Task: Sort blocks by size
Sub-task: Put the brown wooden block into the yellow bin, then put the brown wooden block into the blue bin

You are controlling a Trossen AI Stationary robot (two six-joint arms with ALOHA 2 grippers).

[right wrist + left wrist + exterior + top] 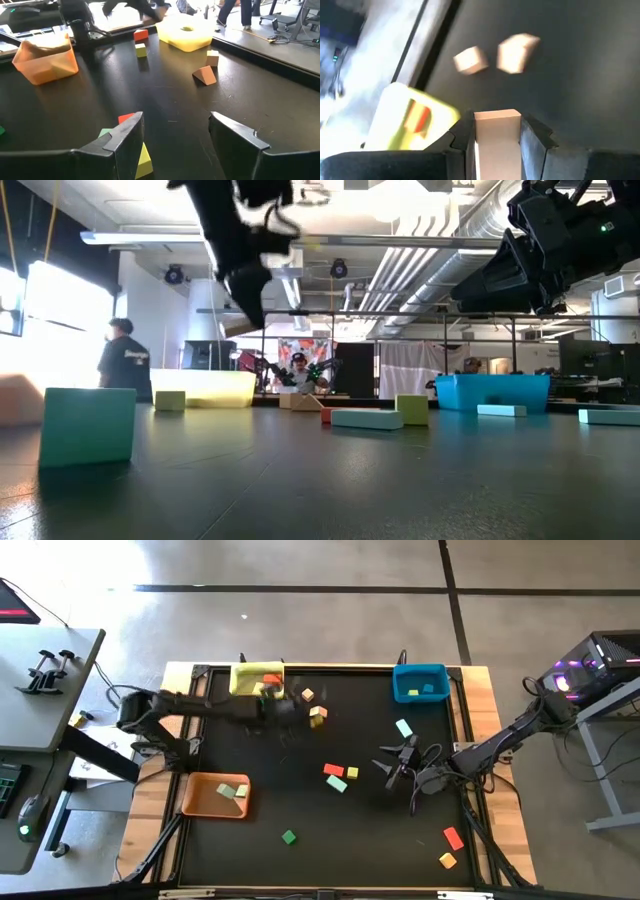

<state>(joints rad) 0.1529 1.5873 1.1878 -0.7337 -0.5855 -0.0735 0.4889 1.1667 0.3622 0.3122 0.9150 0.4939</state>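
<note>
My left gripper is shut on a pale tan block and hovers just right of the yellow bin, which has a red block inside. Two tan blocks lie on the mat beyond it. My right gripper stands open at mid-right above the mat, holding nothing. A red block, a yellow one and a mint one lie just left of it. A mint bar lies behind it. My left gripper pinches the tan block by two opposite side faces, one finger on each. The fingers slant down from the table's left side. The block is lifted clear of the mat, its pale end face toward the wrist camera.
A blue bin stands at the far right and an orange bin at the near left. A green block lies near the front edge, with a red one and an orange one at the near right.
</note>
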